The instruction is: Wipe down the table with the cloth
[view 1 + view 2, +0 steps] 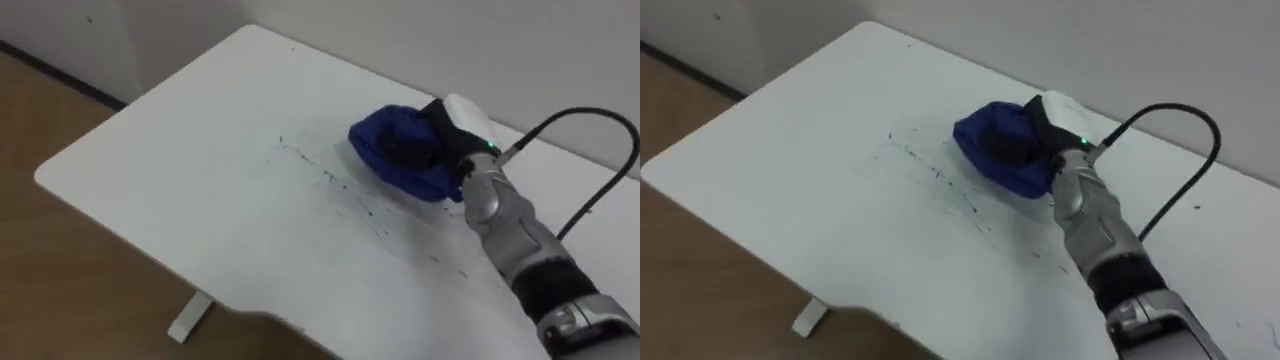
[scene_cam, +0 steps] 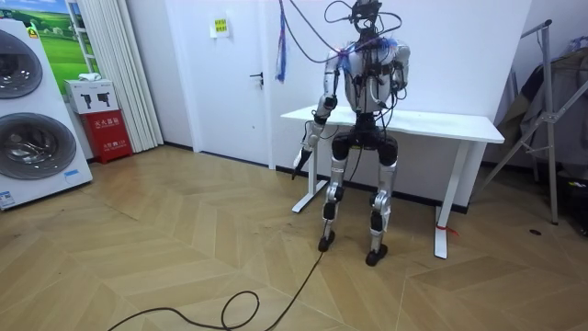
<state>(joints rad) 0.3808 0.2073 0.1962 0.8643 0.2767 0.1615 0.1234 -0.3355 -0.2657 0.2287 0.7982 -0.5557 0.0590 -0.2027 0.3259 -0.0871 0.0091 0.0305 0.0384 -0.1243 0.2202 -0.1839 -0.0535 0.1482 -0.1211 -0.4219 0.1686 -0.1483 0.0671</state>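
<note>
White table (image 1: 150,170): bunched blue cloth (image 1: 395,150) near far edge; thin dark marks (image 1: 330,180) streak surface beside it.

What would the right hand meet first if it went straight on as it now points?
Past the blue cloth that the right hand grips, the way looks free: bare table, then probably its far edge.

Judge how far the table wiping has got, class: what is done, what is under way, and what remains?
Done: nothing that shows; dark marks streak the table. In hand: the right hand grips a bunched blue cloth, pressed on the table beside the marks' far end. Left: the whole streak, running towards the near edge, needs wiping. The left hand hangs by the table's edge.
</note>
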